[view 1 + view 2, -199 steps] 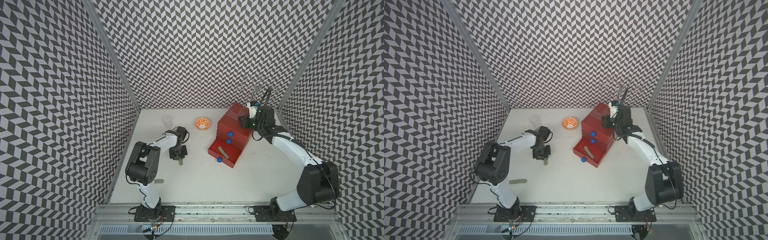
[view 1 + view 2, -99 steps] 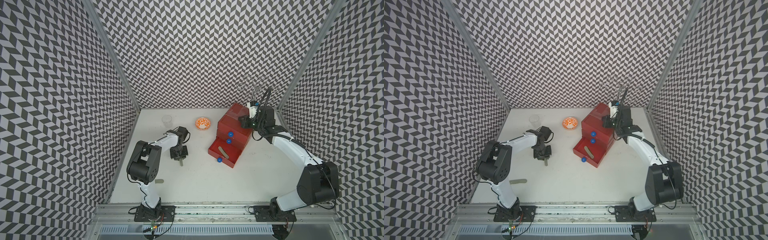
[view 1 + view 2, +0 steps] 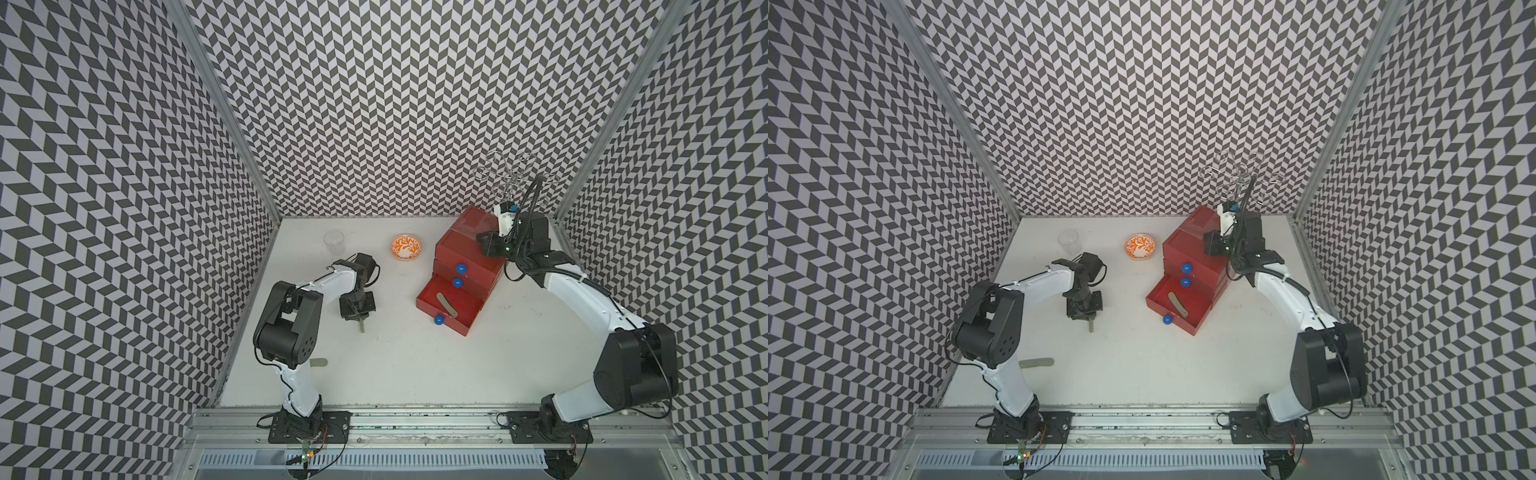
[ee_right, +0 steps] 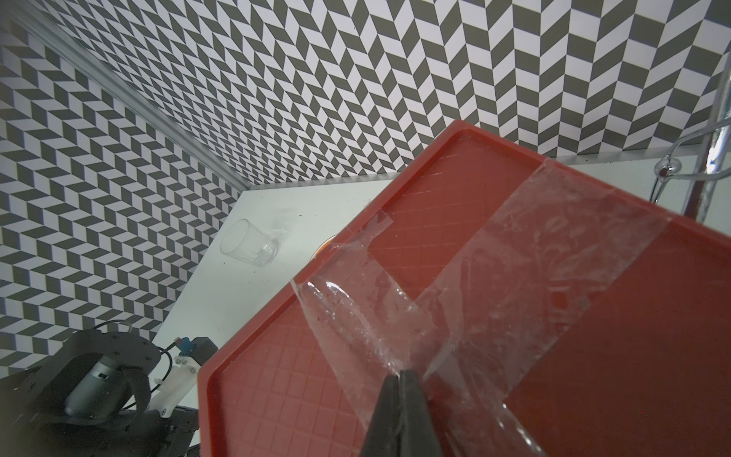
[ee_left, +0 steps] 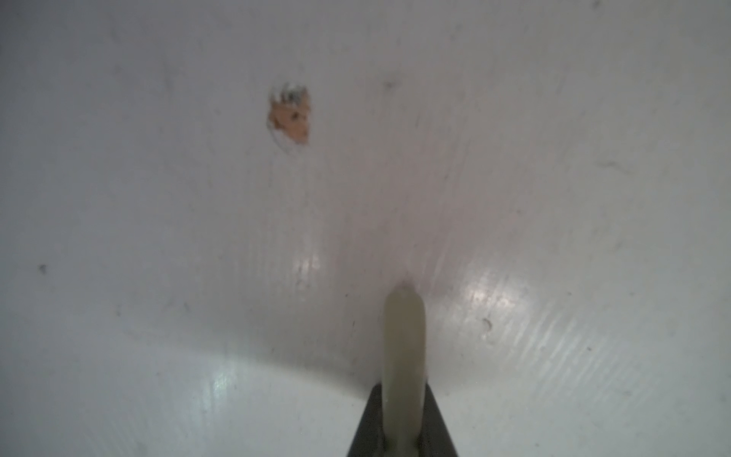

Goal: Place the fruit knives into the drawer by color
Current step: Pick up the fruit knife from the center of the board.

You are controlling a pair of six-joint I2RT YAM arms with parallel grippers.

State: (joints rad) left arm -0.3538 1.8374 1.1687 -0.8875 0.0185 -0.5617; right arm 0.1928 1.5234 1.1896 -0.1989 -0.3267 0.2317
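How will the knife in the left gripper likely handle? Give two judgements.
The grey-green knife juts straight from the left gripper without sagging: probably stiff. Thin and small, so likely light; its smooth faces might pivot.

The left wrist view is blurred, and the grey-green fruit knife [image 5: 404, 348] pinched in the left gripper [image 5: 404, 399] runs off its edge. In both top views that gripper hides all but the knife's tip. In a top view the left arm [image 3: 296, 380] covers one end of a second knife [image 3: 319, 363]. In the right wrist view the chest [image 4: 455, 221] hides most of the bowl [image 4: 324, 247].
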